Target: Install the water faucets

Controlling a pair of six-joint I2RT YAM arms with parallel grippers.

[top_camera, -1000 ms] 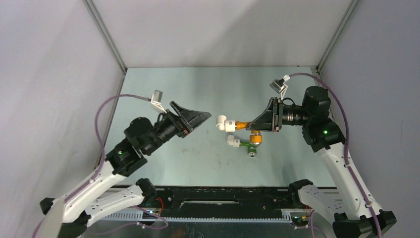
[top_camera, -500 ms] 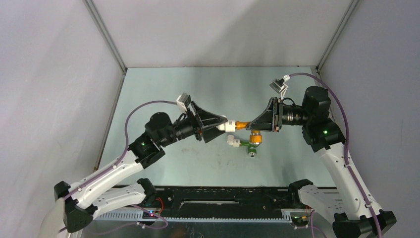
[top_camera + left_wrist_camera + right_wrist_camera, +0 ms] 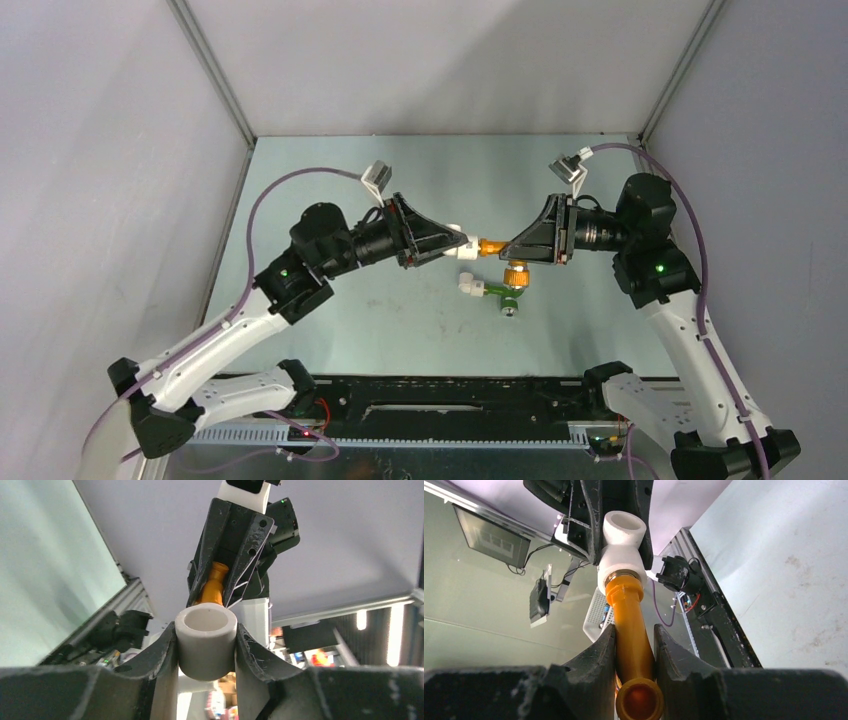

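My fingers hide part of the white elbow (image 3: 206,630) and of the orange faucet's (image 3: 629,615) stem. My left claw (image 3: 206,650) is clamped on the elbow. Right of the elbow, the orange faucet runs level, left to right, its tip at the elbow's mouth, pinched in my right claw (image 3: 634,645). The green faucet (image 3: 508,295) lies on the table (image 3: 400,320) nearer me.

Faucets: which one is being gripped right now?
The orange faucet: the right end effector clamps its stem, the left end effector the white elbow on its tip. The green faucet lies free on the table.
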